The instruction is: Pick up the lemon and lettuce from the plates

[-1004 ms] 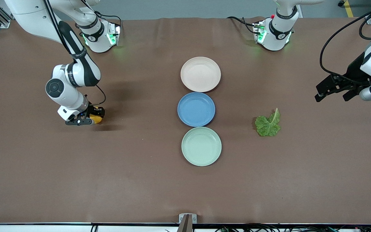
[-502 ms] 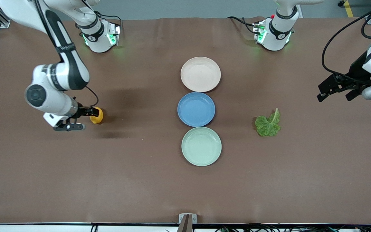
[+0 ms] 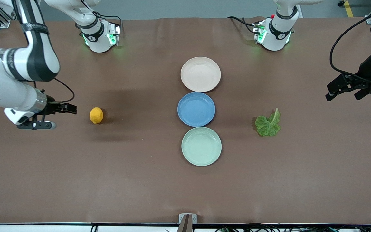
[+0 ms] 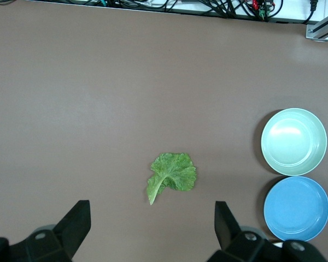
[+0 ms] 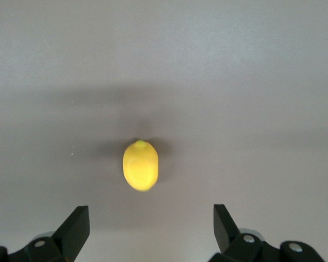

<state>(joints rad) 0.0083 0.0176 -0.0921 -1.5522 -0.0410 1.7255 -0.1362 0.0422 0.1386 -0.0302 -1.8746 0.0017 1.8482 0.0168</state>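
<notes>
we judge picking done: lemon (image 3: pixel 96 115) and lettuce (image 3: pixel 268 124) on bare table, plates (image 3: pixel 200 74) empty. right gripper (image 3: pixel 63 108) and left gripper (image 3: pixel 342 88) both wide, holding nothing.

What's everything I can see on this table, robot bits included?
Lemon: one, yellow-orange, on the bare table toward the right arm's end.
Lettuce leaf: one, green, on the bare table toward the left arm's end.
Beige-pink plate: one, farthest from the front camera in the middle row.
Blue plate: one, between the other two.
Mint green plate: one, nearest the front camera.
Table: one, brown.
Right gripper: one, jaws open, beside the lemon.
Left gripper: one, jaws open, at the table's left-arm end.
</notes>
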